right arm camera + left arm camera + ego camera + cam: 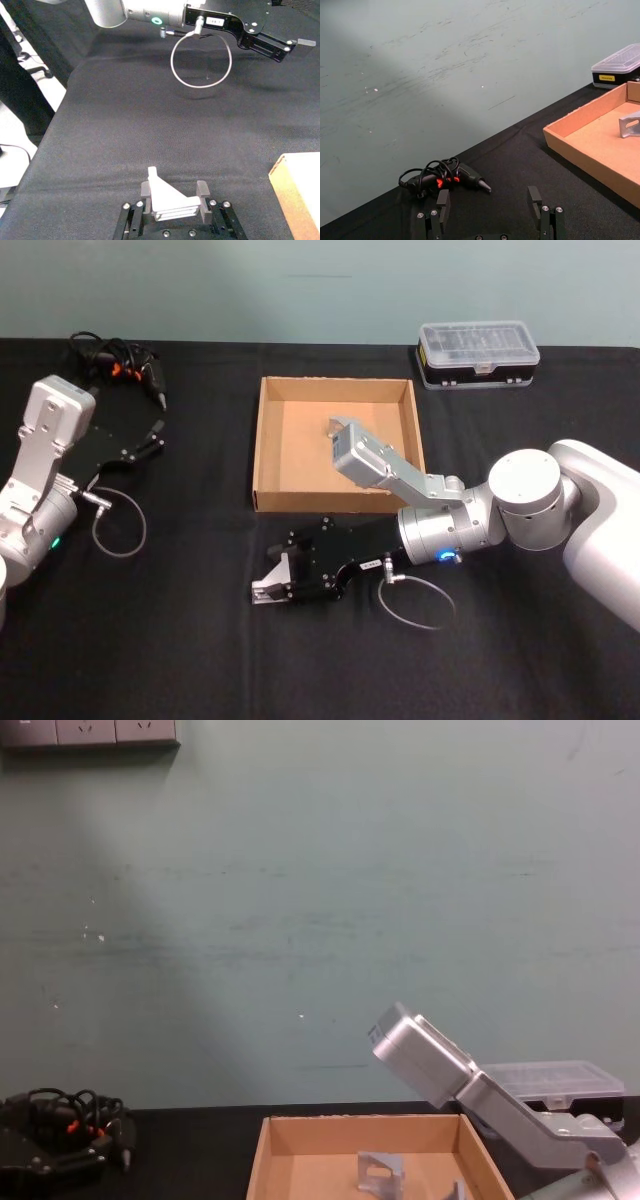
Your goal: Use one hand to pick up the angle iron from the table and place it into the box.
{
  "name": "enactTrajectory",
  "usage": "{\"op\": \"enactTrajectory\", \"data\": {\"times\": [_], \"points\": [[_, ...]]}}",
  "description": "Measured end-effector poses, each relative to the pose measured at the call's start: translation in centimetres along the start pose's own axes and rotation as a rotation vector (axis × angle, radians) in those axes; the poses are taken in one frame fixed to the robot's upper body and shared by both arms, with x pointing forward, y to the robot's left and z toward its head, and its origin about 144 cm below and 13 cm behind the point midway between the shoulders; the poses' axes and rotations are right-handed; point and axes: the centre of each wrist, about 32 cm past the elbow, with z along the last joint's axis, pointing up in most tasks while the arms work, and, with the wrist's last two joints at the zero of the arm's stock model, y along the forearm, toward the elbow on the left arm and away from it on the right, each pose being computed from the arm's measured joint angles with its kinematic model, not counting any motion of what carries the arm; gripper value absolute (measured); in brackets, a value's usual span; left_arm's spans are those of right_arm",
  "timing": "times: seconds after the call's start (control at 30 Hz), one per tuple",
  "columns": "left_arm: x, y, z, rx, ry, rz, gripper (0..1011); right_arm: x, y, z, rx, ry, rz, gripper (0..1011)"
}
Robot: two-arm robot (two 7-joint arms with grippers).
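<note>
Angle iron (167,200) between right fingers (202,192)

Plastic case (620,70) partly cut off.

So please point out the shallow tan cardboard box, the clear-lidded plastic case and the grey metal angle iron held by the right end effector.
shallow tan cardboard box (268,445), head view, left wall.
clear-lidded plastic case (478,343), head view, lid.
grey metal angle iron (165,197), right wrist view, sloped face.

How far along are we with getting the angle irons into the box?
Done: one angle iron already sits in the box. In hand: the right gripper, low over the table in front of the box, is shut on a second angle iron. Left: lift it, carry it over the front wall and release. The left gripper waits open at the table's left.
</note>
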Motion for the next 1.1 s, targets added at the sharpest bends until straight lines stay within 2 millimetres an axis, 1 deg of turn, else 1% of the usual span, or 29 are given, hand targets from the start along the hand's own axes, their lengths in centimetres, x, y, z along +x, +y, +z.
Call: {"op": "enactTrajectory", "data": {"times": [0.17, 0.5, 0.53, 0.6, 0.73, 1.1], "points": [[0.0, 0.0, 0.0, 0.0, 0.0, 0.0, 1011, 0.0, -0.2, 0.2, 0.013, -0.003, -0.002, 552], [0.0, 0.0, 0.0, 0.0, 0.0, 0.0, 1011, 0.6, -1.8, 2.4, 0.104, -0.014, -0.031, 552], [0.0, 0.0, 0.0, 0.0, 0.0, 0.0, 1011, 0.6, -1.8, 2.4, 0.104, -0.014, -0.031, 552], [0.0, 0.0, 0.0, 0.0, 0.0, 0.0, 1011, 0.9, -2.2, 3.0, 0.12, -0.012, -0.041, 552], [0.0, 0.0, 0.0, 0.0, 0.0, 0.0, 1011, 1.4, -2.6, 3.4, 0.132, -0.007, -0.06, 552], [0.0, 0.0, 0.0, 0.0, 0.0, 0.0, 1011, 3.3, -3.0, 3.8, 0.14, 0.015, -0.125, 552]]}}
